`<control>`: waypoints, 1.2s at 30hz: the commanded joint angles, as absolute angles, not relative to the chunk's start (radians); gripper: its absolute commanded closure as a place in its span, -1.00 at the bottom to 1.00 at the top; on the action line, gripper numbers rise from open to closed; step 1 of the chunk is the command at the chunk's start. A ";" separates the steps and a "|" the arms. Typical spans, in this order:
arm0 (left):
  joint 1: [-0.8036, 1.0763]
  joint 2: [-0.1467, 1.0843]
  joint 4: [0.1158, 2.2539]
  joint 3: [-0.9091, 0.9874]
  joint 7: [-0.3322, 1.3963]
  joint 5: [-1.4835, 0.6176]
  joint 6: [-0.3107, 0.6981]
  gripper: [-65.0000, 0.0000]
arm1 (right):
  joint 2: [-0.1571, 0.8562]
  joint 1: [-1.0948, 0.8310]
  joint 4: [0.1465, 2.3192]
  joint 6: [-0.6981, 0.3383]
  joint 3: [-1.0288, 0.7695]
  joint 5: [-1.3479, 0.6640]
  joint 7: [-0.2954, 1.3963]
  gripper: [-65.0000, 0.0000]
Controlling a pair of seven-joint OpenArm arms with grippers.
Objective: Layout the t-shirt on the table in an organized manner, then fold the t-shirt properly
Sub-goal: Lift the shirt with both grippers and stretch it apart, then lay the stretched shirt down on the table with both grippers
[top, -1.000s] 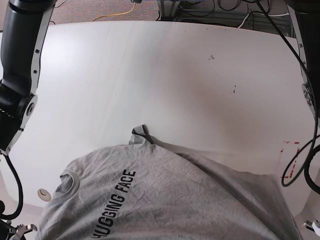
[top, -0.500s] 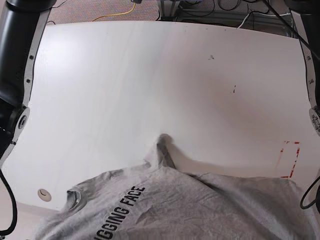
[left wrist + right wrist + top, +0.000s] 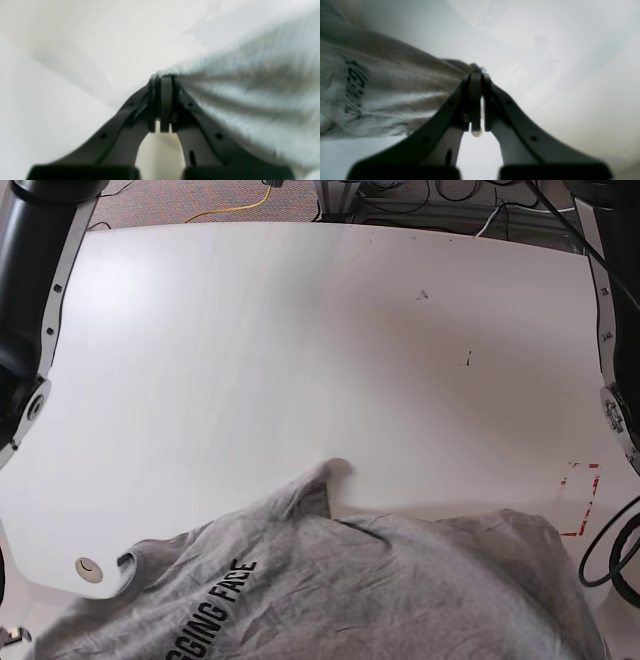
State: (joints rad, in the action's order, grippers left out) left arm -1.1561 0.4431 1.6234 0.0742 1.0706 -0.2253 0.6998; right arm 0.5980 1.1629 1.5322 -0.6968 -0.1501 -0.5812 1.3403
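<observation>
The heather-grey t-shirt lies wrinkled over the near part of the white table, with a fabric peak at its top and black lettering reading "GGING FACE" at its lower left. Both grippers are below the frame in the base view. In the left wrist view my left gripper is shut on an edge of the t-shirt, which stretches away to the right. In the right wrist view my right gripper is shut on another edge of the t-shirt, which trails left with its lettering showing.
A red outline mark sits near the table's right edge and a round hole near its front left corner. Small black specks dot the far right. Black arm links flank both sides, and cables lie behind the table.
The t-shirt has been drawn toward the near edge. It lies lower and flatter, its peak sits further right, and its right edge is about where it was. Both grippers stay shut on the fabric.
</observation>
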 commanded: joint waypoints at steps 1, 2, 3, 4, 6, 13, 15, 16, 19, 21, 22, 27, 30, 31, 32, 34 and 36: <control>-1.110 0.447 1.701 0.096 1.101 -0.252 0.698 1.00 | 0.596 1.089 1.598 -0.698 -0.159 -0.611 1.363 1.00; -1.079 0.449 1.730 0.110 1.125 -0.265 0.698 1.00 | 0.601 1.049 1.624 -0.698 -0.176 -0.624 1.369 1.00; -1.050 0.449 1.751 0.122 1.144 -0.274 0.698 1.00 | 0.604 1.012 1.641 -0.698 -0.196 -0.633 1.371 1.00; -1.029 0.449 1.767 0.130 1.159 -0.282 0.698 1.00 | 0.604 0.984 1.649 -0.698 -0.214 -0.641 1.372 1.00; -0.977 0.449 1.799 0.140 1.190 -0.298 0.698 1.00 | 0.601 0.920 1.662 -0.698 -0.252 -0.657 1.376 1.00; -0.748 0.444 1.922 0.203 1.273 -0.329 0.698 1.00 | 0.570 0.668 1.788 -0.698 -0.394 -0.737 1.379 1.00; -0.696 0.443 1.928 0.226 1.277 -0.331 0.698 1.00 | 0.544 0.622 1.819 -0.698 -0.410 -0.737 1.379 1.00; -0.668 0.443 1.928 0.237 1.277 -0.331 0.698 1.00 | 0.532 0.591 1.844 -0.698 -0.420 -0.739 1.380 1.00; -0.604 0.443 1.928 0.260 1.279 -0.331 0.698 1.00 | 0.507 0.519 1.899 -0.698 -0.449 -0.739 1.396 1.00; -0.558 0.444 1.936 0.277 1.283 -0.332 0.698 1.00 | 0.492 0.456 1.936 -0.698 -0.467 -0.739 1.396 1.00; -0.536 0.447 1.943 0.288 1.291 -0.332 0.698 1.00 | 0.479 0.427 1.949 -0.698 -0.475 -0.739 1.396 1.00; -0.433 0.449 1.972 0.334 1.316 -0.332 0.698 1.00 | 0.430 0.295 1.982 -0.698 -0.522 -0.799 1.396 1.00; -0.378 0.444 1.979 0.354 1.325 -0.332 0.698 1.00 | 0.394 0.246 1.985 -0.698 -0.538 -0.837 1.396 1.00; -0.348 0.444 1.979 0.361 1.326 -0.332 0.698 1.00 | 0.374 0.213 1.988 -0.698 -0.541 -0.842 1.396 1.00; -0.325 0.444 1.979 0.364 1.326 -0.332 0.698 1.00 | 0.363 0.193 1.988 -0.698 -0.539 -0.840 1.396 1.00; -0.271 0.443 1.979 0.367 1.326 -0.332 0.698 1.00 | 0.346 0.156 1.988 -0.698 -0.539 -0.840 1.394 1.00; -0.222 0.441 1.979 0.369 1.325 -0.332 0.698 1.00 | 0.329 0.128 1.988 -0.698 -0.535 -0.840 1.379 0.99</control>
State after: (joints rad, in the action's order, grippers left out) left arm -0.2432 0.4248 1.9652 0.3603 1.3388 -0.3317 0.6971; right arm 0.3248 0.1375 1.9701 -0.6975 -0.5308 -0.8303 1.4132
